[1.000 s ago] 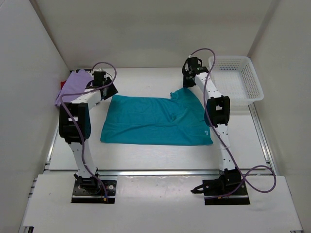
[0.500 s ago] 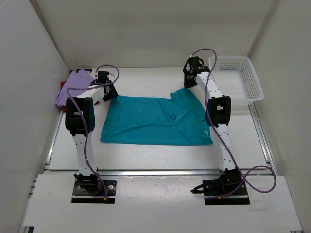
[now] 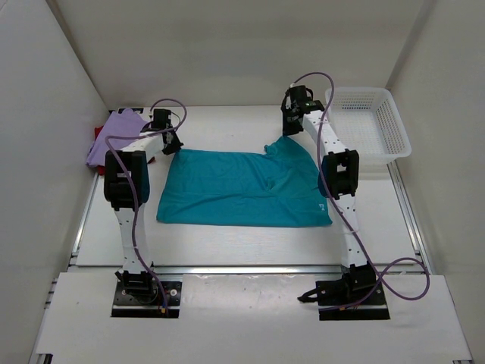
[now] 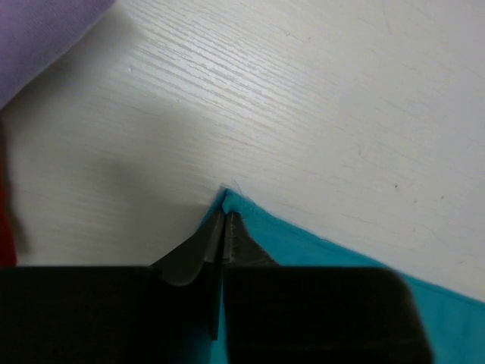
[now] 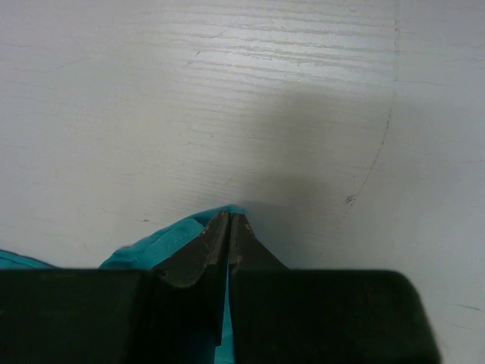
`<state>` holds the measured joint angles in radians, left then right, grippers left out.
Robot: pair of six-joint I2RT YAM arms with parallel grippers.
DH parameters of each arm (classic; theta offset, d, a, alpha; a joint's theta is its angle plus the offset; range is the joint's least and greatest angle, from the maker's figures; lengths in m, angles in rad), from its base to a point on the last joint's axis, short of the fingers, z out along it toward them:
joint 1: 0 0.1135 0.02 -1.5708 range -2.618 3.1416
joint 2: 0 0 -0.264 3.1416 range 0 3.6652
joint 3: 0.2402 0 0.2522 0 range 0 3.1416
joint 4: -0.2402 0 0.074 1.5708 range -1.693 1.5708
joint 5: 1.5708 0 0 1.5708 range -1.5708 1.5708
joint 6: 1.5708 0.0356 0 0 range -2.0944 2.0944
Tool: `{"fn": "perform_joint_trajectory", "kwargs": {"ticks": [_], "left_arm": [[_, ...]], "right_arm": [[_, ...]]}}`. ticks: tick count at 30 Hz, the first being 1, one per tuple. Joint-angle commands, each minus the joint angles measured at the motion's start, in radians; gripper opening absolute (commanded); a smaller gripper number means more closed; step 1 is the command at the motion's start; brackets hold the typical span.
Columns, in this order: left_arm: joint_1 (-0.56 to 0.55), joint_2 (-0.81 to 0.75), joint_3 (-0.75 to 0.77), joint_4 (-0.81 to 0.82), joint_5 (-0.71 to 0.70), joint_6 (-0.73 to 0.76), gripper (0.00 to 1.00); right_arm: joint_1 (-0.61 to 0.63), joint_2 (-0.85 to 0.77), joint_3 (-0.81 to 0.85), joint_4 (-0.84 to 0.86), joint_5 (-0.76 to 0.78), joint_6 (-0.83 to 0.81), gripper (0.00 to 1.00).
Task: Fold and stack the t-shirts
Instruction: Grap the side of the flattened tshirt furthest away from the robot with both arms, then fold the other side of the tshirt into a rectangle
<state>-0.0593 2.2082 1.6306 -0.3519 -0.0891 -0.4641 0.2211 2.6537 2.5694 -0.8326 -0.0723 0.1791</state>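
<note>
Jaws pinching teal t-shirt [image 5: 163, 241], white table [image 5: 227, 91]

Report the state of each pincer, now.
Left pincer: closed on the far left corner of the teal t-shirt.
Right pincer: closed on the far right corner of that t-shirt.

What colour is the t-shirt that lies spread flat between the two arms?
Teal blue. The t-shirt shows best in the top external view.

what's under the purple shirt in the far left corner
A sliver of dark red cloth shows under the lavender t-shirt at its left edge. The rest is covered, so how it lies cannot be seen.
</note>
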Motion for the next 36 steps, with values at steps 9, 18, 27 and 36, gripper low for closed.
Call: {"fn": "perform_joint_trajectory", "kwargs": {"ticks": [9, 18, 27, 36], "left_arm": [[0.003, -0.146, -0.115, 0.1, 0.049, -0.027, 0.0], [0.036, -0.369, -0.346, 0.191, 0.118, -0.073, 0.0], [0.047, -0.513, -0.492, 0.232, 0.157, -0.091, 0.0], [0.059, -0.678, -0.621, 0.223, 0.189, -0.079, 0.0]], "right_arm": [[-0.04, -0.259, -0.119, -0.153, -0.061, -0.059, 0.0], [0.003, -0.669, -0.794, 0.159, -0.075, -0.001, 0.0], [0.027, -0.957, -1.118, 0.262, -0.043, 0.026, 0.0], [0.011, -1.244, -1.412, 0.322, -0.044, 0.046, 0.0]]}}
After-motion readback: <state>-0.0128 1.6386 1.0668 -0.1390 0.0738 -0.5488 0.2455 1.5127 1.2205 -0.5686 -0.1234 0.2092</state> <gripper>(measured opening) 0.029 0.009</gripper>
